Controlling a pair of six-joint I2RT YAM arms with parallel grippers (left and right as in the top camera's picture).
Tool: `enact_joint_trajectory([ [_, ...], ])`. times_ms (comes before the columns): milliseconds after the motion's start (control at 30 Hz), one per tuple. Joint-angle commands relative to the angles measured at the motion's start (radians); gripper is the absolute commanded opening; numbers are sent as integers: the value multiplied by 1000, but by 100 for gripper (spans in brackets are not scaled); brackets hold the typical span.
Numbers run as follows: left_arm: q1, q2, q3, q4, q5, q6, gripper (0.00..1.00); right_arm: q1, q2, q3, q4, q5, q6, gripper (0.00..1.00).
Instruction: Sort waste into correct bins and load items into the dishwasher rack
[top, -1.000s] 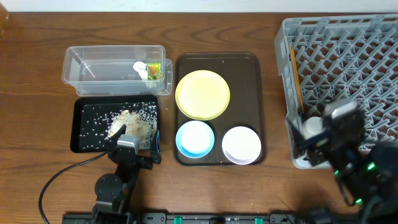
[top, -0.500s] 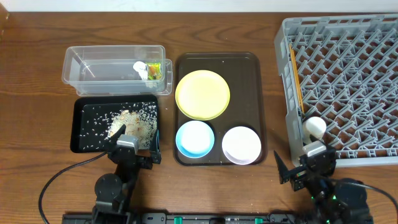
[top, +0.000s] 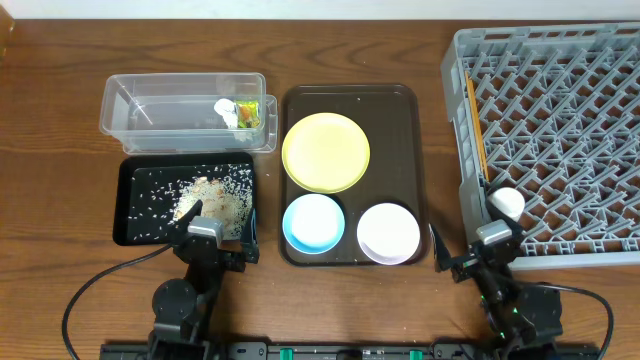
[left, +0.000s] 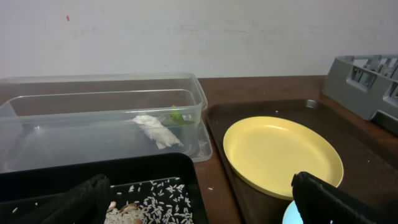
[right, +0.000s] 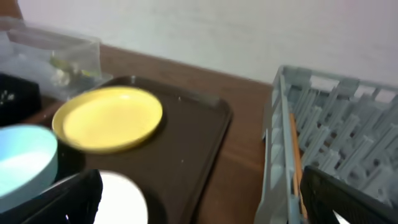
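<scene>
The grey dishwasher rack (top: 560, 120) stands at the right, with the chopsticks (top: 475, 125) along its left side and the small white cup (top: 507, 201) in its front left corner. The yellow plate (top: 326, 151), blue bowl (top: 314, 223) and white bowl (top: 388, 232) sit on the brown tray (top: 350, 100). The green-and-orange wrapper (top: 250, 113) lies in the clear tub (top: 160, 105). Rice (top: 210, 195) lies in the black tray (top: 122, 200). My left gripper (top: 215, 240) (left: 199, 205) is open and empty at the black tray's front edge. My right gripper (top: 468, 258) (right: 202, 202) is open and empty, in front of the rack's front left corner.
A white crumpled scrap (left: 155, 127) lies beside the wrapper (left: 177, 116) in the tub. The brown tray's far part is bare. Bare wood separates the brown tray from the rack (right: 323, 124). A black cable (top: 100, 280) runs along the table's front left.
My right arm has drawn back from the rack's front left corner to just in front of it, leaving the white cup in the rack. The left arm has not moved.
</scene>
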Motion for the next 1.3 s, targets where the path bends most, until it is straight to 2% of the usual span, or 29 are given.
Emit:
enact_joint_trajectory([
  [0, 4, -6, -24, -19, 15, 10, 95, 6, -7, -26, 40, 2, 19, 99],
  [67, 4, -6, -24, -19, 15, 10, 95, 6, -7, -44, 81, 2, 19, 99],
  [1267, 4, -6, -24, -19, 15, 10, 95, 8, -6, -43, 77, 2, 20, 99],
])
